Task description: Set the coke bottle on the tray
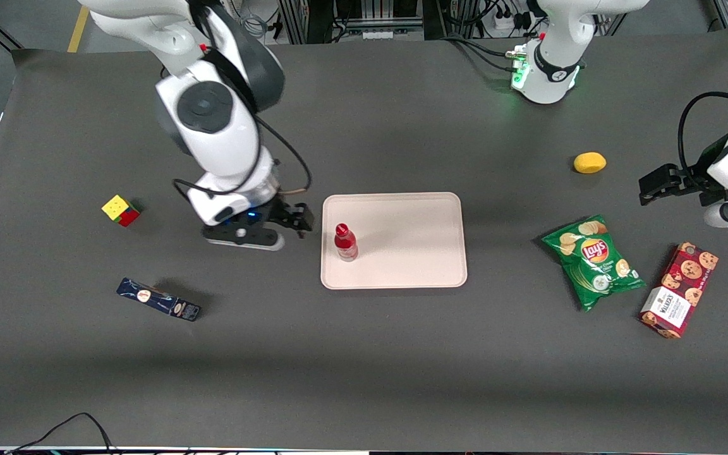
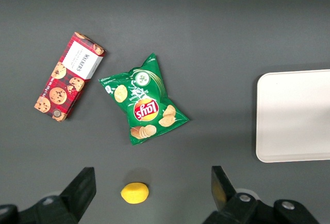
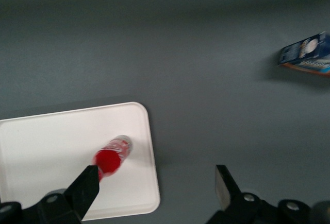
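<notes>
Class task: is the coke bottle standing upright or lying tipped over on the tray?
Upright: the coke bottle stands on the tray, cap up. The open gripper is beside it.

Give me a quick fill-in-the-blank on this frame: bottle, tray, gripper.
1. The coke bottle stands upright on the ____.
2. The gripper is ____, holding nothing, beside the tray, toward the working arm's end.
3. The bottle's cap is ____.
4. The Rubik's cube lies ____ the tray.

Missing: tray; open; red; off

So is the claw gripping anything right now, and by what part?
Nothing is held. The claw is open beside the tray, clear of the coke bottle, which stands upright on the tray by itself.
</notes>
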Available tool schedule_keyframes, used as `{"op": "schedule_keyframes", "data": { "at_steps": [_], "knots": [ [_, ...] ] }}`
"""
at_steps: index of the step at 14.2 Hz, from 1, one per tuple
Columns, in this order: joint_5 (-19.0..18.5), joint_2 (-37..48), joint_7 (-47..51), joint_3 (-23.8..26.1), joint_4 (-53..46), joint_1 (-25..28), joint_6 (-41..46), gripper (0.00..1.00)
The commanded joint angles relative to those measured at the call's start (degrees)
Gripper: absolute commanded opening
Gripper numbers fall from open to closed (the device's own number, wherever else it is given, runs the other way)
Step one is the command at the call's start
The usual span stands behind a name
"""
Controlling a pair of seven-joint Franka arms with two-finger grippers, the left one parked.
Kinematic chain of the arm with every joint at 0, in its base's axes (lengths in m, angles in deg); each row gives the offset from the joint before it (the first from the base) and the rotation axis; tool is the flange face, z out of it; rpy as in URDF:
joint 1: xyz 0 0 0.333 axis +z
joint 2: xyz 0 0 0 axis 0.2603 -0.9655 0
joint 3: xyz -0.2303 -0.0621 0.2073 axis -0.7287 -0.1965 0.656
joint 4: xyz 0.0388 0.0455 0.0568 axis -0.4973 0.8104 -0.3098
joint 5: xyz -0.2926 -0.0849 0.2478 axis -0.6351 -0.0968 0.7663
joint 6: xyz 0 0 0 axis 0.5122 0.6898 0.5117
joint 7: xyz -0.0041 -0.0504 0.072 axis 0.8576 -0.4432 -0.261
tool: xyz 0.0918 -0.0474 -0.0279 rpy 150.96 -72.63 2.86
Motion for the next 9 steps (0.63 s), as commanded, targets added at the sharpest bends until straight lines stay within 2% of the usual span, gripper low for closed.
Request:
{"op": "schedule_keyframes", "data": {
  "at_steps": [1,3,5,9],
  "knots": [
    [2.9,7.2,-7.8,0.3,3.3,-4.8,3.5,1.0],
    [4.2,13.1,-13.2,-0.8,7.9,-7.2,4.1,1.0],
    [7.2,18.9,-18.9,-4.4,11.7,-8.3,5.3,1.0],
    [10.6,22.8,-30.0,-11.5,11.8,-10.4,11.2,1.0]
  ]
}}
